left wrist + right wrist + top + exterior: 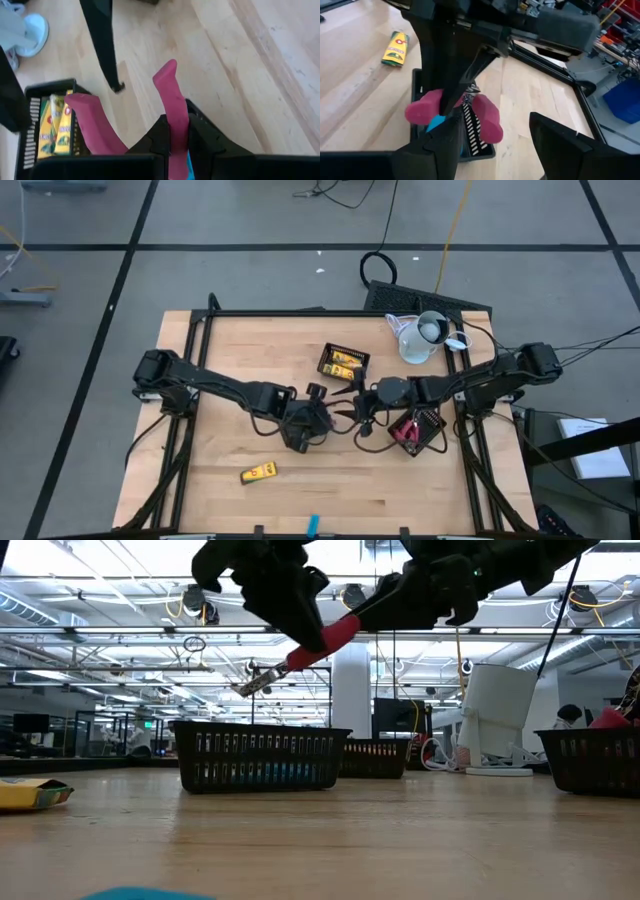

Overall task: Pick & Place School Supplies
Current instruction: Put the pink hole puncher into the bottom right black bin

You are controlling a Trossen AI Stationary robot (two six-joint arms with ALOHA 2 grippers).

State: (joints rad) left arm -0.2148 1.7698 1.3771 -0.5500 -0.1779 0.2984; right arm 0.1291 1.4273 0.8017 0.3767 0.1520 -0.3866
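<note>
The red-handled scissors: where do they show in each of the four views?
High view: not discernible between the arms.
Low view: red-handled scissors, upper centre, held aloft.
Left wrist view: centre, gripped.
Right wrist view: centre-left.
Shared landmark: tray of yellow crayon boxes.

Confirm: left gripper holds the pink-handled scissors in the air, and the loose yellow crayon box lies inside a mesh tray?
Not quite. The left gripper does hold the pink-handled scissors in the air, but the loose yellow crayon box lies on the bare table, outside any tray, as the high view shows.

Pink-handled scissors [172, 107] held tilted in the air; a yellow block [259, 473] lies flat on the wood.
</note>
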